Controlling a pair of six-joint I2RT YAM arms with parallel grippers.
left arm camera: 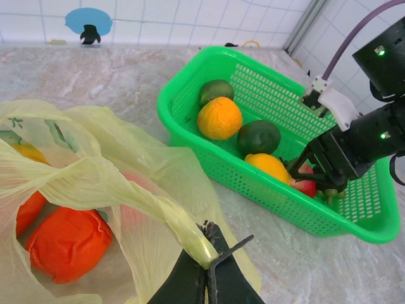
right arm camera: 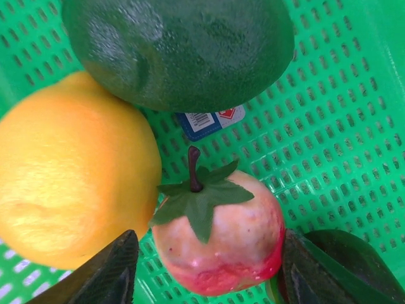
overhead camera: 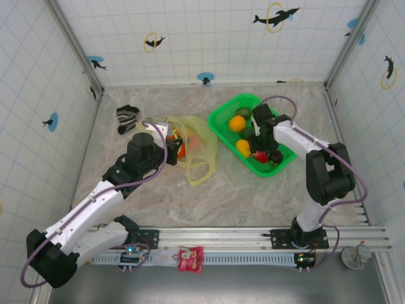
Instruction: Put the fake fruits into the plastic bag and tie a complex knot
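The plastic bag lies left of the basket with an orange-red fruit inside. My left gripper is shut on a twisted handle of the bag, holding its mouth up. In the green basket lie an orange fruit, a dark green one, a lime-green one and a yellow one. My right gripper reaches down into the basket, its jaws open on either side of a pink-red apple with a leafy stem. A gap shows at the left finger.
A striped black-and-white sock lies at the back left, beyond the bag. The basket's rim stands close to the right of the bag. Tiled walls close in the table on three sides. A red packet sits on the front rail.
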